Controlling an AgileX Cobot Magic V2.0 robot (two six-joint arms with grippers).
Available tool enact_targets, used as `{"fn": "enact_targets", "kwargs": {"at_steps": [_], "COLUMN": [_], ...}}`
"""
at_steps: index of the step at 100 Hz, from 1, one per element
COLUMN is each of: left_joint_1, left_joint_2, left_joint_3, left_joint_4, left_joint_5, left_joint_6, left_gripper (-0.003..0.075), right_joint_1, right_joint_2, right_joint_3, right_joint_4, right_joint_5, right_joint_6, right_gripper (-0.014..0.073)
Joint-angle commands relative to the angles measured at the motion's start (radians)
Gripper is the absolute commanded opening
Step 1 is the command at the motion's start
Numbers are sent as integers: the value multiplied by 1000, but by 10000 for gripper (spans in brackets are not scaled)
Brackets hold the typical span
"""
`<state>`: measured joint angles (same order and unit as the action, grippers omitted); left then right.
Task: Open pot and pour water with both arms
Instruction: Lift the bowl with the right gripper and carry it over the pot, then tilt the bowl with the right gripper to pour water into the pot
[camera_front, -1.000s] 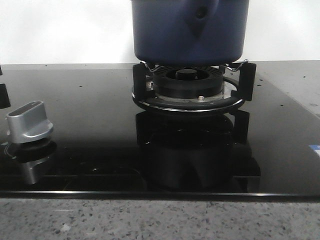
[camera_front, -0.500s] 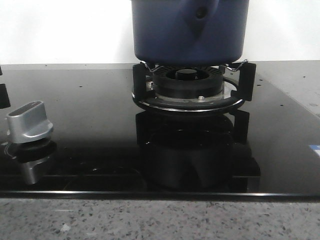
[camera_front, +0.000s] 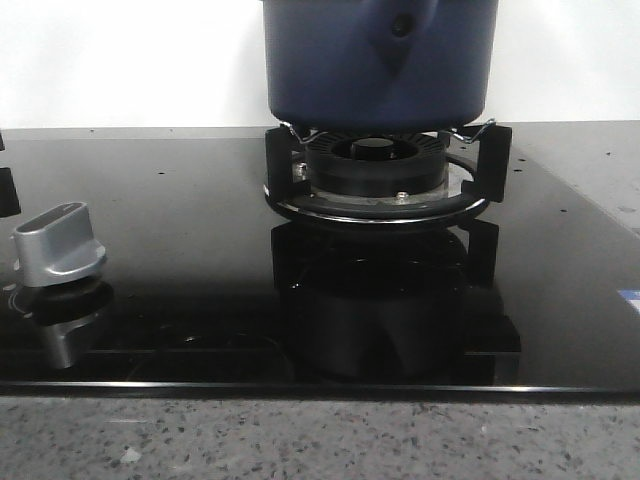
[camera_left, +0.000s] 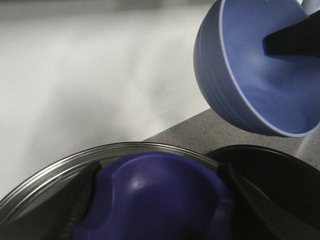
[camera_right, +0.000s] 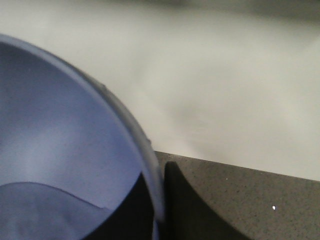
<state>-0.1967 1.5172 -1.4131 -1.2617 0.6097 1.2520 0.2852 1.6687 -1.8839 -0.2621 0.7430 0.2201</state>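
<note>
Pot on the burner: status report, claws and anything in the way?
Left claw shut on lid knob, lid off. Right claw holds tilted bowl. Pot on burner. Nothing blocking seen.

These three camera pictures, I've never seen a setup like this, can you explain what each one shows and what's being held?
It is a two-armed robot working at a stove. The front view looks forward over a glossy black glass cooktop: a large dark navy-blue pot sits on the black burner grate, with a silver control knob on the left. The other two pictures come from cameras on the robot's wrists. The left wrist view shows its black fingers around the dark blue knob of a steel-rimmed lid, apparently lifted off. The right arm holds a lighter blue bowl, tilted; the same bowl appears from the left wrist, a finger over its rim.
</note>
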Motion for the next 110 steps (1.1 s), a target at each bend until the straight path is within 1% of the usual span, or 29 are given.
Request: {"fn": "enact_targets", "kwargs": {"at_steps": [1,9,22,27,51,78,90,110], "left_joint_1": [1,1,1,1,1,1,1,1], "left_joint_2": [-49,-49,-49,-49,-49,-49,-49,-49], "left_joint_3": [-33,-33,-33,-33,-33,-33,-33,-33], "left_joint_4": [-70,-70,-70,-70,-70,-70,-70,-70], "left_joint_5": [-24,-24,-24,-24,-24,-24,-24,-24], "left_joint_6": [-8,-8,-8,-8,-8,-8,-8,-8], "left_gripper": [284,284,284,284,284,284,284,284], "right_joint_1": [18,43,93,105,107,107,107,107], "right_joint_2": [-45,-45,-43,-43,-43,-43,-43,-43], "right_joint_3": [-36,-36,-36,-36,-36,-36,-36,-36], "right_joint_4": [-73,-135,-291,-318,-376,-455,-513,-611], "right_joint_5": [-114,-133,-149,-149,-127,-148,-182,-306], "right_joint_6": [-1,-1,-1,-1,3,3,3,3], "right_gripper": [-46,-46,-46,-46,-46,-46,-46,-46]}}
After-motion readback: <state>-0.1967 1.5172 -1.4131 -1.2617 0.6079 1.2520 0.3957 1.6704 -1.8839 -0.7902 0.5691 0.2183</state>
